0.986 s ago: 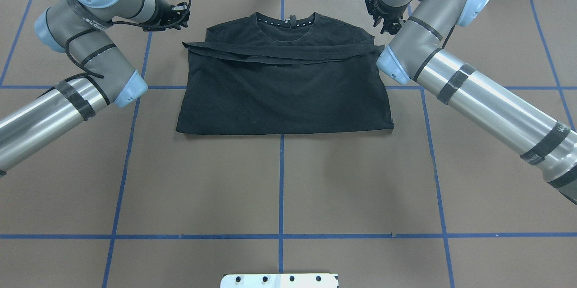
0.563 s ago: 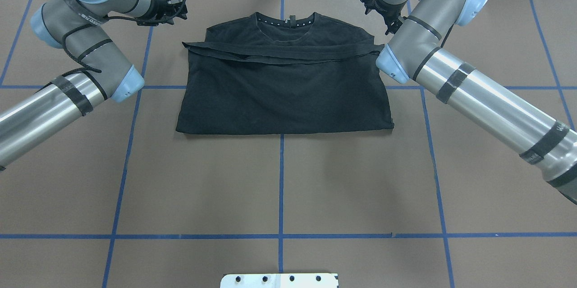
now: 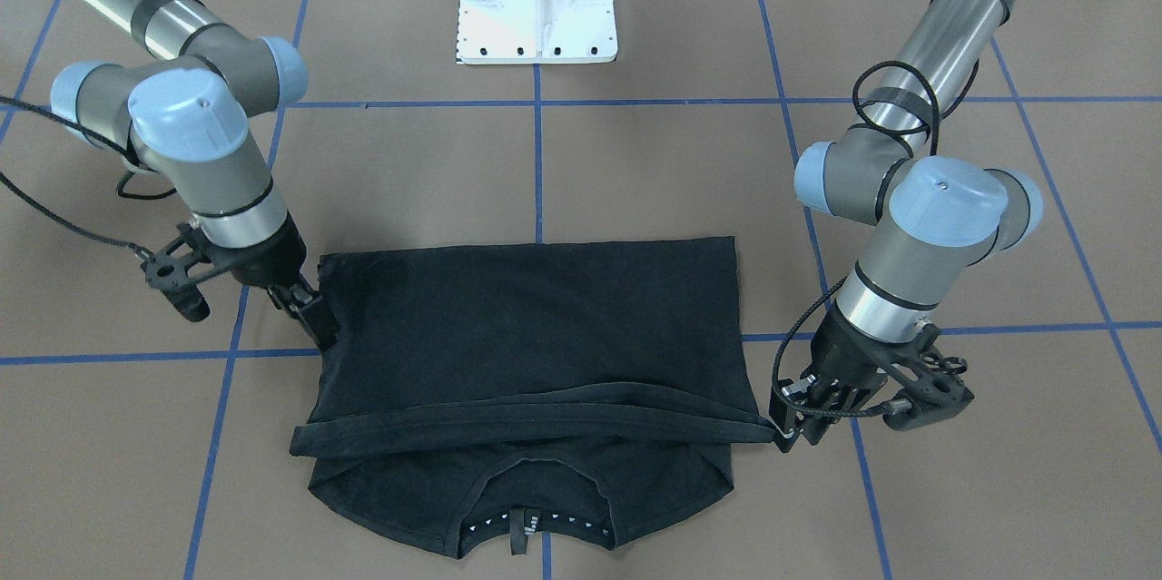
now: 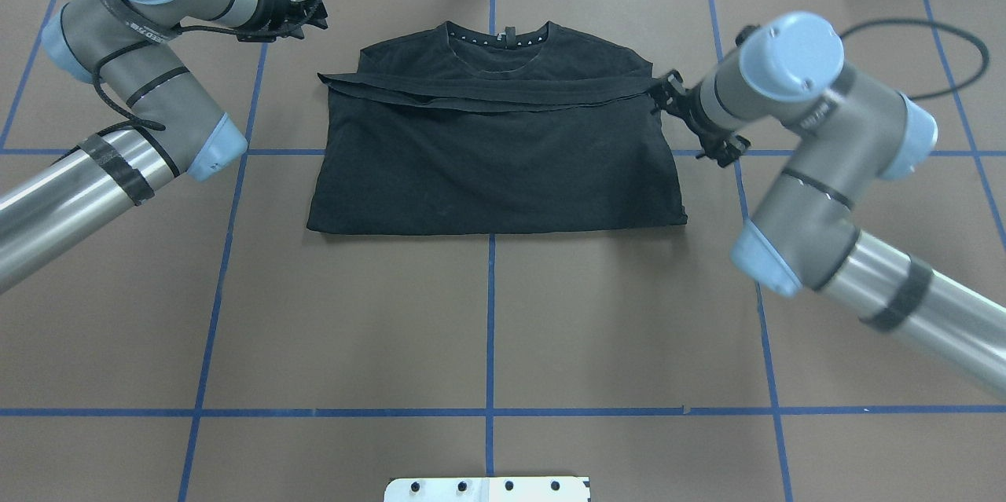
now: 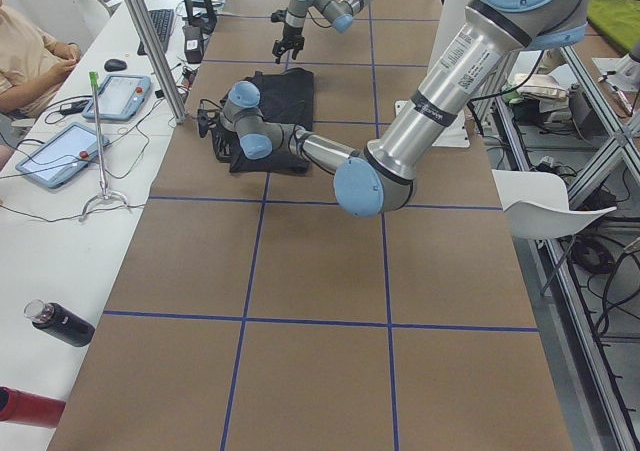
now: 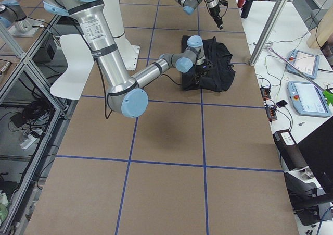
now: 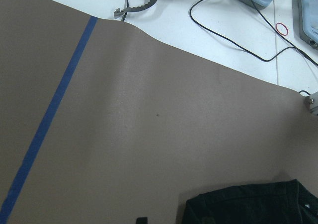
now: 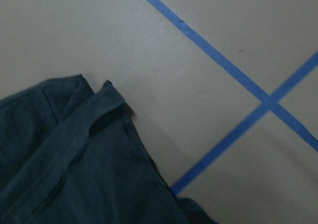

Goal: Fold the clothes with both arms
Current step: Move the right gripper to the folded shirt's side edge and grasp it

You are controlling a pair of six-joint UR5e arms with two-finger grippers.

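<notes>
Jaws of right hand [image 3: 320,324] indistinct against black T-shirt [image 3: 536,317]

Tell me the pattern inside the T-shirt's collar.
Small white marks in a row on the black collar; clearest in the front-facing view.

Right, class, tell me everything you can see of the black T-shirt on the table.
The T-shirt is plain black, soft-looking fabric, lying flat on the brown table. Its lower part is folded up over the chest, the hem forming a band just below the collar, whose inner side shows pale dots. No sleeves stick out. The right gripper sits at its edge; contact cannot be told.
</notes>
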